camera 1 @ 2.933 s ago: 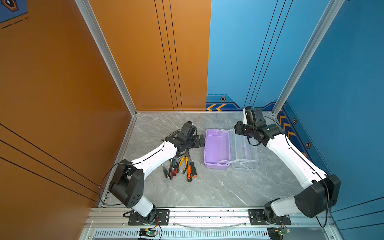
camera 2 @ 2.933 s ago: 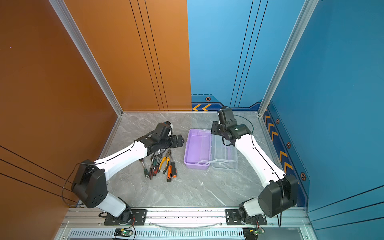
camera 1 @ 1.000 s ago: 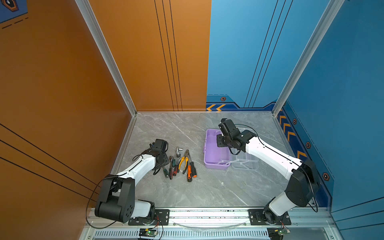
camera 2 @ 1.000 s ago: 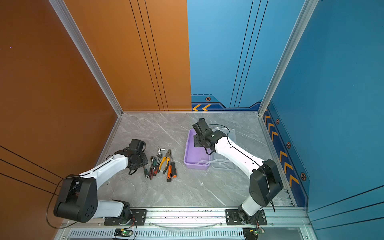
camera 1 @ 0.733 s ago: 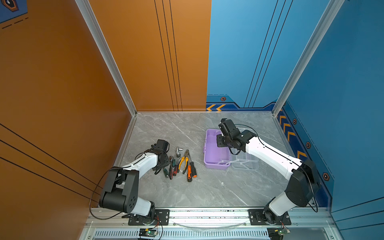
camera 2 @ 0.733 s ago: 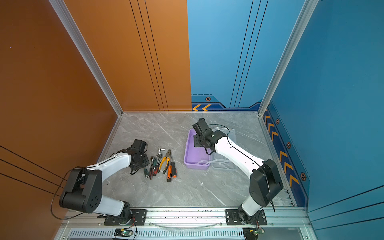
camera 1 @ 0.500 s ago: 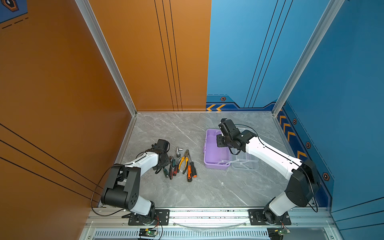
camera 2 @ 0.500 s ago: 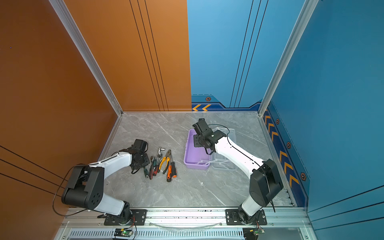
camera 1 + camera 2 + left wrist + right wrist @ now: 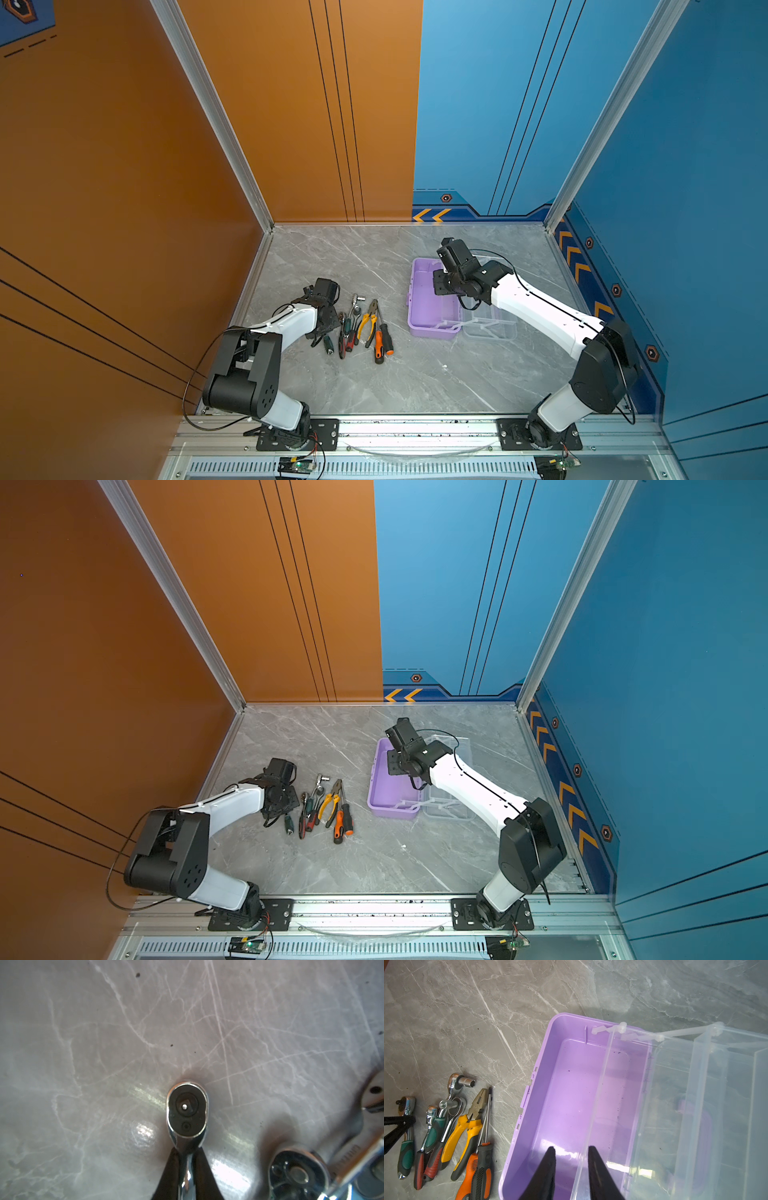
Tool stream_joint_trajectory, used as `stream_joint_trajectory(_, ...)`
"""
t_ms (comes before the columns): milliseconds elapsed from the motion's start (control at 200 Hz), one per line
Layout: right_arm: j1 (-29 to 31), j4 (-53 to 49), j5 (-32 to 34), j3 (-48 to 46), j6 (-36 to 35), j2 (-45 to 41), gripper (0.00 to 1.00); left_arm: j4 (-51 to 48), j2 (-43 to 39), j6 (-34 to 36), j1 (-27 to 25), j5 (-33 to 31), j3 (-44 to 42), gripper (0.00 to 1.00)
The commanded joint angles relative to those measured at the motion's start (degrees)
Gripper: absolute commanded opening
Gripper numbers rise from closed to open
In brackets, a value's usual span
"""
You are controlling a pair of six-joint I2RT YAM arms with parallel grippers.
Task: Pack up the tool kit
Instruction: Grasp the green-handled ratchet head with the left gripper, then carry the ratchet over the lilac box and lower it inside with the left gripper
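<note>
Left wrist view: left gripper (image 9: 185, 1157) clamped tight on the steel neck of a ratchet (image 9: 187, 1109). It lies on the table (image 9: 467, 1012) at the outer end of the tool row (image 9: 357, 328).

Step in hand, as I read it: first pick. No lift that I can tell.

Case (image 9: 571, 1088) stands open and empty just beside the row, with its clear lid (image 9: 695, 1105) folded out on the far side. Right gripper (image 9: 572, 1153) hangs over the case, fingers narrowly apart with a clear edge between them. No pinch visible.

Next move calls for a straight lift clear of the neighbouring tools. Then a carry to the case without meeting the right gripper.

Count:
- one case, one lid
- one pliers (image 9: 465, 1124)
- four steel ratchet heads
- two green handles, two red
- two orange-and-black screwdrivers (image 9: 473, 1176)

Handles overlap, so the tally is rough.
</note>
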Motion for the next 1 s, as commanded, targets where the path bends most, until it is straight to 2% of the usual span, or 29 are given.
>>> stream_joint_trajectory(0,-0.26,0.36,-0.01,-1.12,1.06,-0.83,0.29,-0.25,-0.31,1.55,-0.21,1.05,-0.52,0.0)
stream_joint_trajectory(140,-0.32,0.36,0.05,-1.25,1.46,-1.72,0.3,-0.46,-3.08,2.87,-1.15,3.57,0.64,0.0)
stream_joint_trajectory(320,-0.91,0.25,-0.3,-1.4,2.12,-3.14,0.29,-5.46,-8.51,2.99,-4.42,4.97,5.16,0.0)
stream_joint_trajectory(516,-3.34,0.18,-0.88,-3.59,3.18,-7.6,0.29,-10.39,-11.0,1.53,-13.21,5.3,15.41,0.0)
stream_joint_trajectory(631,-5.16,-0.18,-0.4,-5.38,3.65,-11.19,0.29,-10.22,-6.78,-0.15,-19.43,6.33,23.93,0.0)
stream_joint_trajectory(786,-7.5,-0.25,-0.71,-8.23,4.06,-15.2,0.29,-7.31,3.91,-0.93,-26.94,8.13,35.48,0.0)
stream_joint_trajectory(991,-9.13,-0.26,-1.19,-11.0,4.45,-17.74,0.29,-4.13,18.88,-3.31,-31.32,10.59,45.83,0.0)
